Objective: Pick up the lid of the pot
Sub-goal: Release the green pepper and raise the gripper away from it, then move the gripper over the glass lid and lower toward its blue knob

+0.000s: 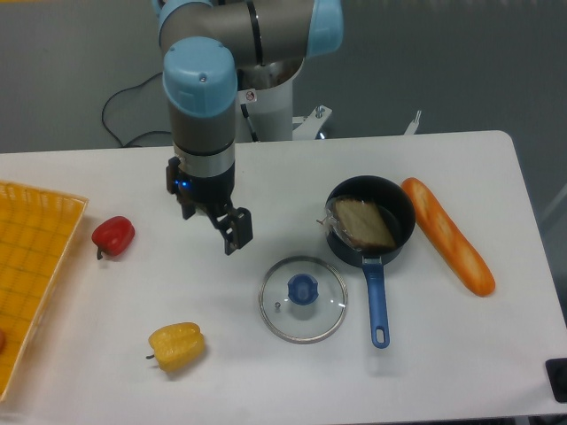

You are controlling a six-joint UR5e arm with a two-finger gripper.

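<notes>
One glass pot lid with a blue knob lies flat on the white table, toward the front edge. Its right rim sits just beside the blue handle of the dark pot. Bare tabletop separates its left rim from the yellow pepper. The gripper hangs up and left of the lid, apart from it. Its fingers are parted. A baguette lies right of the pot.

We see the arm reach down from the far edge of the table, wrist vertical, gripper hanging empty, fingers spread open.
</notes>
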